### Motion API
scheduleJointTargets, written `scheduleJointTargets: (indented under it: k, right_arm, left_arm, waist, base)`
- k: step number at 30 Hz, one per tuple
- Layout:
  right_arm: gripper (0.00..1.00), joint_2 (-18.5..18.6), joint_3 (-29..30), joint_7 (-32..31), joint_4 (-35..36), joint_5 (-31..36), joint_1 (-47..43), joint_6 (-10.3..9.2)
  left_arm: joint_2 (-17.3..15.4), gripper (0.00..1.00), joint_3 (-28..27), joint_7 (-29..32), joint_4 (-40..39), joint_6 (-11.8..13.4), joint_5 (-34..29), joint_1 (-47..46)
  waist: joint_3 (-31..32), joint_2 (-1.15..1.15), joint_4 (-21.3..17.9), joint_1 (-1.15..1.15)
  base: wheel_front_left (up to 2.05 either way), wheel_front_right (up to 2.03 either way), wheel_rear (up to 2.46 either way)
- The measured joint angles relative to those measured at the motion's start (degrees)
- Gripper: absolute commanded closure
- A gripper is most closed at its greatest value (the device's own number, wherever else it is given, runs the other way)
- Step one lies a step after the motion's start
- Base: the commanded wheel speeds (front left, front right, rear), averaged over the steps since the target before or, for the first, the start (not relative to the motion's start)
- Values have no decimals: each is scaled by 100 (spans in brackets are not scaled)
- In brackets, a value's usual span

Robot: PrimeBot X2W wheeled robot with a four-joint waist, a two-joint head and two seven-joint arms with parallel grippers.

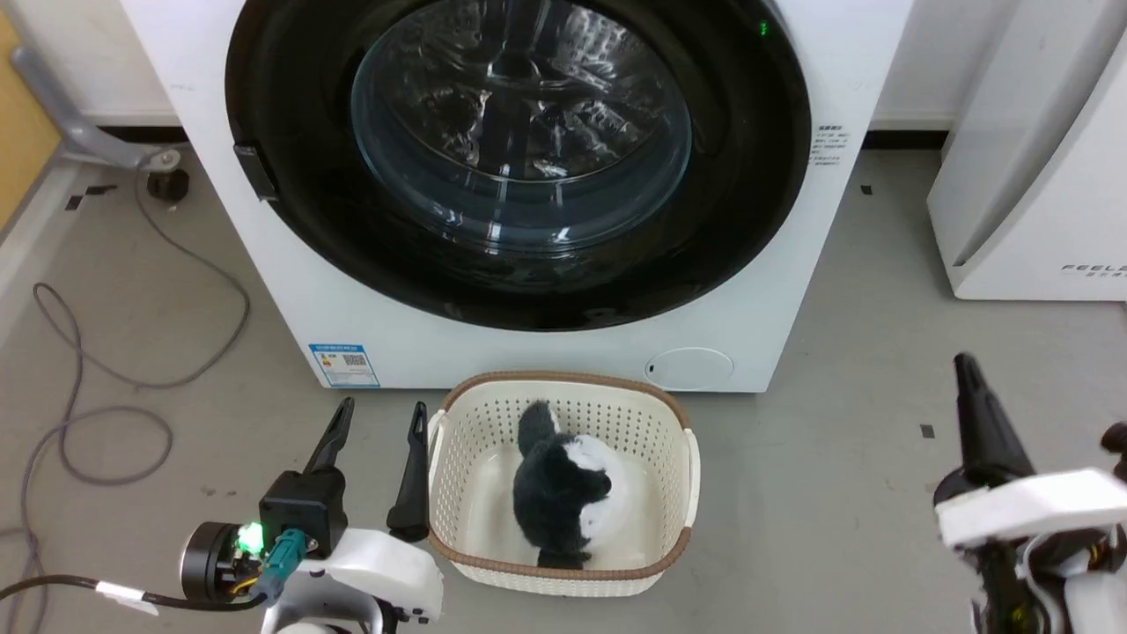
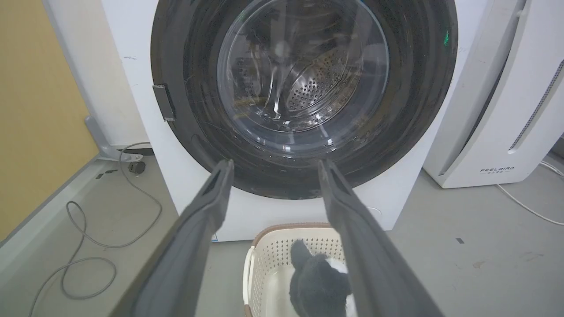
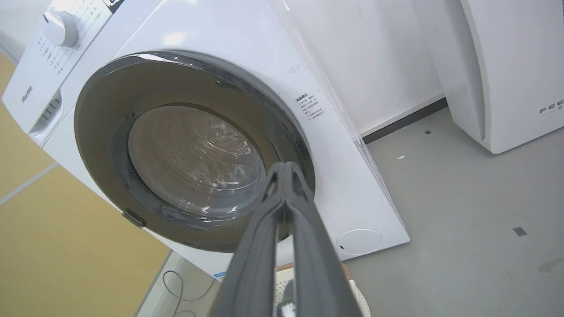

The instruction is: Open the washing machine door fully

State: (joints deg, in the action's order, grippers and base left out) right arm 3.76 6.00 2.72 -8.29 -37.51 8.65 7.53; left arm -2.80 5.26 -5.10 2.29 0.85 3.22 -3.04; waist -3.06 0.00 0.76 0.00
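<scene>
Dark-fingered left gripper [image 1: 382, 407] gaping wide | right gripper [image 3: 285, 164] pinching fully together, empty | large round glossy black glass-centred washing machine door [image 1: 299, 229] sitting closed ahead, apart from both

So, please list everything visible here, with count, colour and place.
washing machine: one, white, ahead
washing machine door: one, glossy black, closed on its front
round flap: one, white, low on washer front
laundry basket: one, cream, before the washer
plush toy: one, black and white, inside basket
cable: one, grey, floor at left
appliance: one, white, at right
left claw: one, dark, open, beside basket
right claw: one, dark, shut, lower right
</scene>
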Motion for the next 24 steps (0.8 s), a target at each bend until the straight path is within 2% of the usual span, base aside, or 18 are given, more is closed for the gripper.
scheduleJointTargets:
  k: [5, 12, 24]
  right_arm:
    - [100, 86, 115, 38, -287, -576, 385, 0]
    - [100, 399, 96, 103, -840, -1190, 1030, 0]
    - [100, 1058, -435, -73, -2040, -1995, 2629, 0]
  left_arm:
    - [0, 0, 46, -58, 7, 1, 14, -82]
    - [0, 0, 116, -138, 7, 7, 52, -201]
    - [0, 0, 250, -270, -3, 23, 155, -403]
  waist:
    - [-95, 0, 30, 0]
    - [-238, 0, 59, 0]
    - [-557, 0, 142, 0]
  base:
    - [0, 0, 0]
    - [0, 0, 0]
    - [0, 0, 0]
